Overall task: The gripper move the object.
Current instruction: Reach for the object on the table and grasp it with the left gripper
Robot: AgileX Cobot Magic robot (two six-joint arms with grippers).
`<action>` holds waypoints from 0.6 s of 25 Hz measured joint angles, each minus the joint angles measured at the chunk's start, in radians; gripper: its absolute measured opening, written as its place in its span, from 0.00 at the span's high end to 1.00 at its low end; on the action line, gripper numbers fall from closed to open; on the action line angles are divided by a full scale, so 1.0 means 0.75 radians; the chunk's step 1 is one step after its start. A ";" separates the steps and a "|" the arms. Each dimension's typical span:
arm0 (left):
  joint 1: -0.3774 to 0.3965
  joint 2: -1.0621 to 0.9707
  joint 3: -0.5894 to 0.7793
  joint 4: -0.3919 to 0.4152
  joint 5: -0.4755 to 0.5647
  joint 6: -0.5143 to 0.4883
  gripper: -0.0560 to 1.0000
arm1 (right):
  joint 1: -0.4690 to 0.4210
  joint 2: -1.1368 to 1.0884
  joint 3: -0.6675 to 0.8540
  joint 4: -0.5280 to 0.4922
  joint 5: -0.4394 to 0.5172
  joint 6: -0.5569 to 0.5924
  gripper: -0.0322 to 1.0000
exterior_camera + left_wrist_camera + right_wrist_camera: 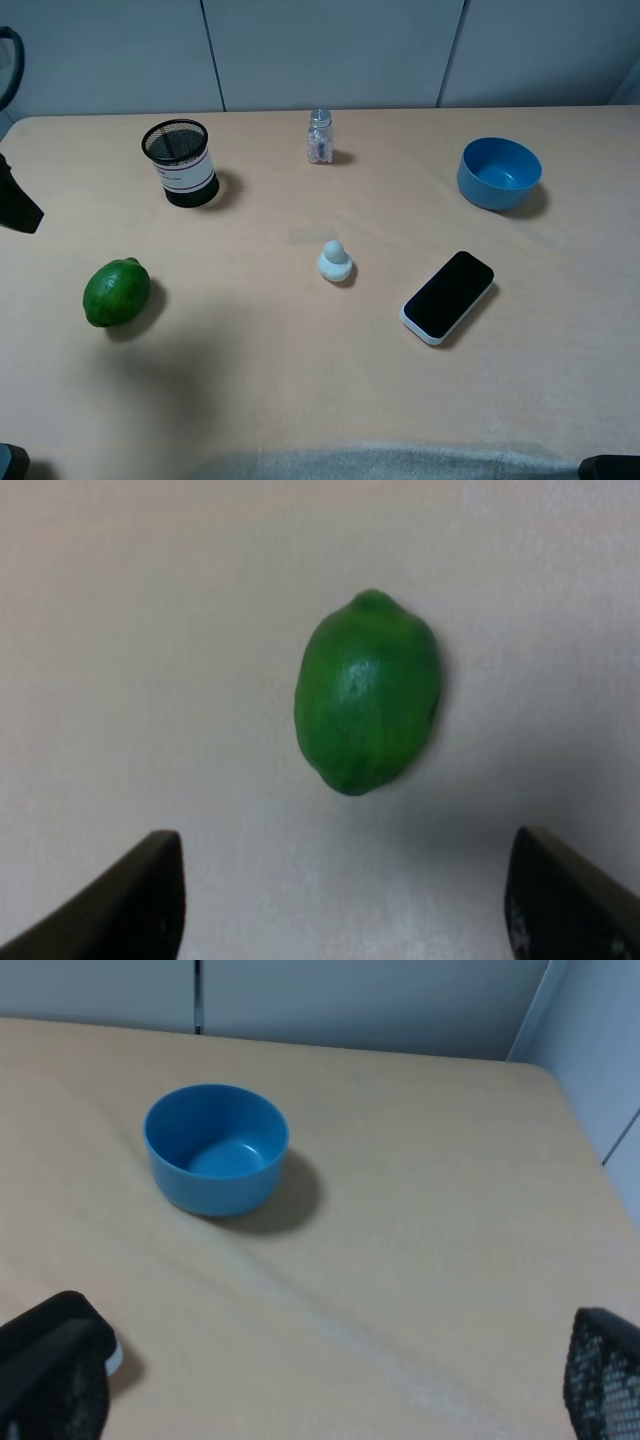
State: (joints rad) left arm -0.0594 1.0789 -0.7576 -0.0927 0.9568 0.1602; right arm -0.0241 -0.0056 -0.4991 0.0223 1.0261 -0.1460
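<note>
Your left pincer point(343, 875) hangs above the desk point(250, 380) with its two dark fingers point(120, 910) spread wide, gripping nothing. The lime point(368, 693) lies on the desk just ahead of the gap between them, apart from both fingers, and its small pointed end is turned away from the pincer. From the high camera you see the lime on the near left part of the desk, lying on its side with a soft shadow beside it, well apart from everything else.

Your right pincer point(335, 1360) is also wide, its fingers at the two lower corners of its wrist view and closed on nothing. A blue bowl point(216, 1148) stands upright ahead of it, towards the far right of the desk.

Across the far side stand a black mesh pen cup point(181, 162) with a white label and a small glass shaker point(319, 136). Near the middle sits a white duck figure point(335, 262), and to its right a black phone point(448, 296) in a white case lies flat at an angle.
</note>
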 joint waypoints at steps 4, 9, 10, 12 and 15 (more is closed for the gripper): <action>0.000 0.111 -0.047 -0.014 0.049 0.006 0.25 | 0.000 0.000 0.000 0.000 0.000 0.000 0.30; 0.000 0.234 -0.055 -0.116 0.057 0.094 0.25 | 0.000 0.000 0.000 0.000 0.000 0.000 0.30; 0.000 0.256 -0.055 -0.126 0.057 0.107 0.25 | 0.000 0.000 0.000 0.000 0.000 0.000 0.30; 0.000 0.289 -0.055 -0.129 0.043 0.120 0.25 | 0.000 0.000 0.000 0.000 0.000 0.000 0.30; 0.000 0.299 -0.055 -0.130 0.024 0.128 0.25 | 0.000 0.000 0.000 0.000 0.000 0.000 0.30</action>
State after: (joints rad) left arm -0.0594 1.3034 -0.7988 -0.1905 0.9747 0.2561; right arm -0.0241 -0.0056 -0.4991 0.0223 1.0261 -0.1460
